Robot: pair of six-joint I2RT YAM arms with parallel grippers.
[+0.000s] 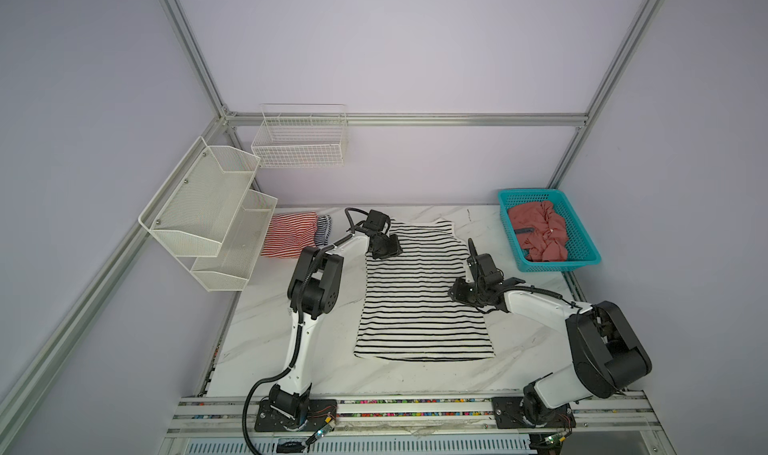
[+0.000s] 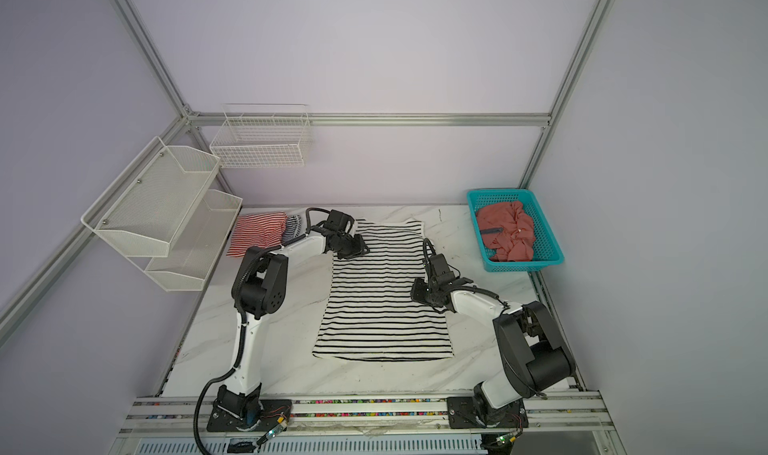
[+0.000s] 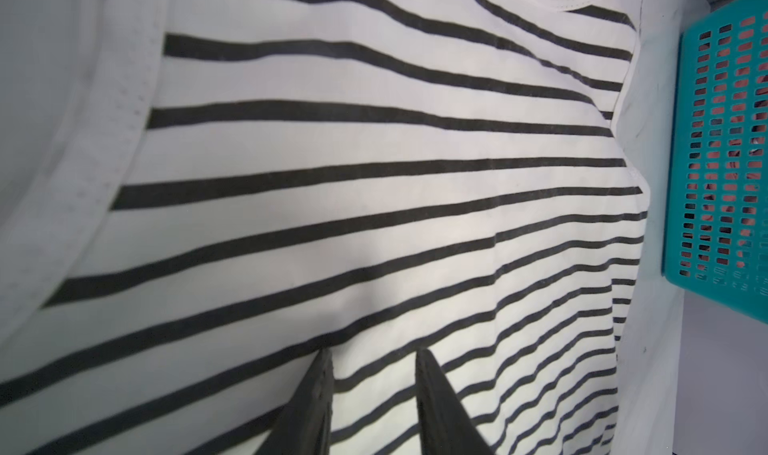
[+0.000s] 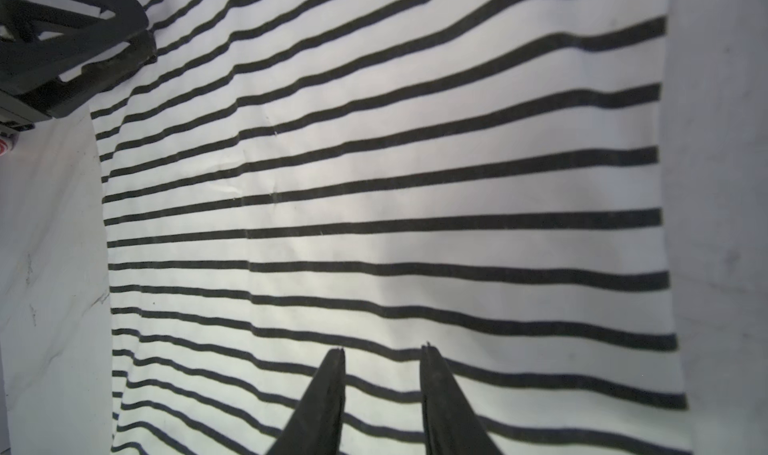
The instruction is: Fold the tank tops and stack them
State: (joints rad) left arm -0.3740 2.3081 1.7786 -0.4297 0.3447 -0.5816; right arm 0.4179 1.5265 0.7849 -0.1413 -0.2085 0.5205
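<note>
**Black-and-white stripes spread flat, a tool at each side**

White cloth with black stripes, the striped top (image 1: 419, 303) lies smoothed out in the middle of the tabletop (image 1: 270, 332). Its neckline points toward the back wall and its hem toward the arm bases. It is laid open like this, I'd say, to give clean edges for folding. The left tool (image 1: 388, 247) hangs low over the armhole on its side. The right tool (image 1: 455, 293) sits at the opposite side edge, further down the body. In each wrist view the jaws stand partly apart with nothing between them, only flat cloth beyond. My guess is they are lining up for a side fold. At the back left corner lie the folded red-and-white top (image 1: 289, 234) and, against it, the navy-striped top (image 1: 325, 229), which look like the start of the stack. The salmon top (image 1: 540, 232) waits crumpled in the turquoise basket (image 1: 557, 266).
</note>
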